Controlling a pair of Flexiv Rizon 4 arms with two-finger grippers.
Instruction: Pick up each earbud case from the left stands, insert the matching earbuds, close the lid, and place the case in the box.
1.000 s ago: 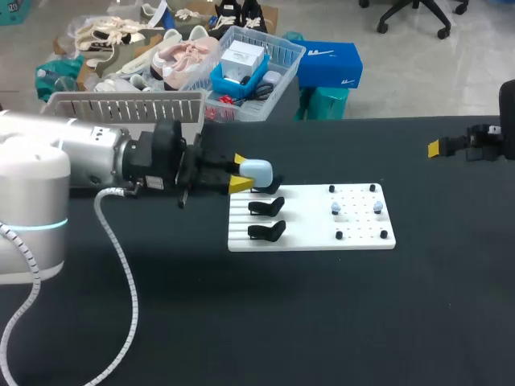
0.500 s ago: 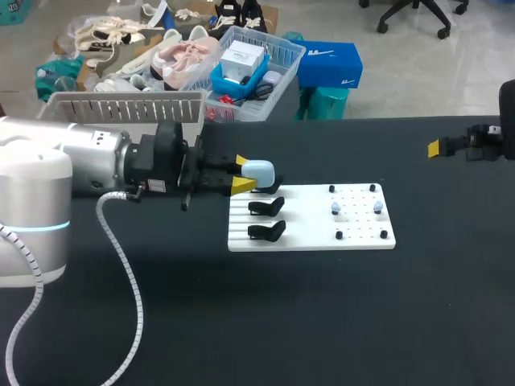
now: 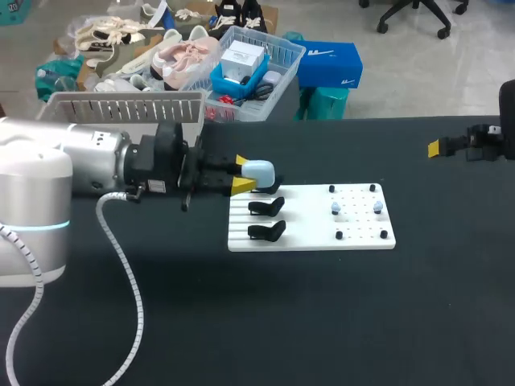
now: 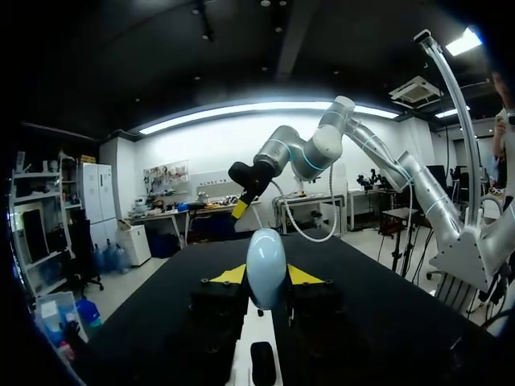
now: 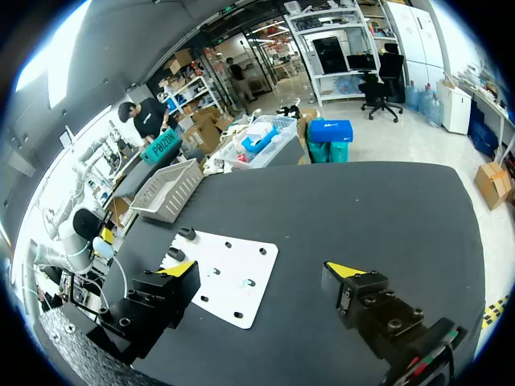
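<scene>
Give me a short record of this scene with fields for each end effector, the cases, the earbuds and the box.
Left end effector: shut on the light blue case, at the rear left end of the white board.
Right end effector: open, empty, near the far right edge of the table.
Other cases: none on the board's left stands.
Earbuds: two, on the board's right half.
Box: white slatted basket, behind the left arm.

Silver left arm (image 3: 80,157), black wrist (image 3: 165,165), yellow-tipped pincer (image 3: 241,174)
</scene>
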